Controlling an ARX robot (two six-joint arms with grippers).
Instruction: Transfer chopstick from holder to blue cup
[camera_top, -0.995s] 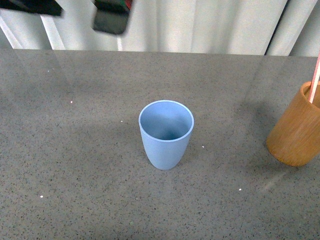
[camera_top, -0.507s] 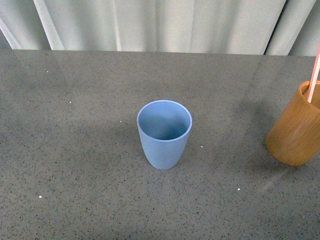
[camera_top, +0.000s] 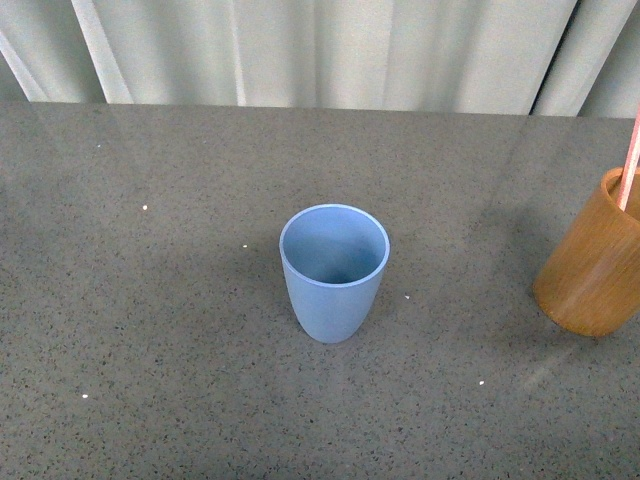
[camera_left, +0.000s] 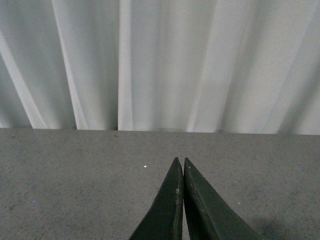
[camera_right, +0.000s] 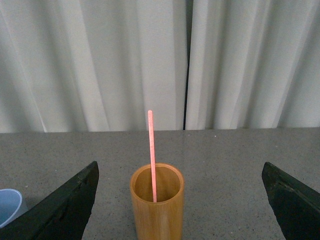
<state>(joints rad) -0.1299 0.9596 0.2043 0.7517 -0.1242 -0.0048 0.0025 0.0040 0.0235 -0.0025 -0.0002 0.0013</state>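
The light blue cup (camera_top: 334, 270) stands upright and empty in the middle of the table; its rim also shows in the right wrist view (camera_right: 7, 204). The tan wooden holder (camera_top: 594, 260) stands at the right edge of the front view, with one pinkish-red chopstick (camera_top: 630, 165) leaning out of it. In the right wrist view the holder (camera_right: 157, 207) stands between my wide-open right gripper (camera_right: 180, 172) fingers, the chopstick (camera_right: 151, 155) rising upright from it. My left gripper (camera_left: 179, 161) is shut and empty above bare table. Neither arm shows in the front view.
A grey speckled table (camera_top: 150, 330) carries both containers. A pale curtain (camera_top: 320, 50) hangs along its far edge, with a dark gap in it in the right wrist view (camera_right: 187, 65).
A dark blurred arm part at the top left of the front view one second ago has gone out of sight. The cup, holder and chopstick have stayed put.
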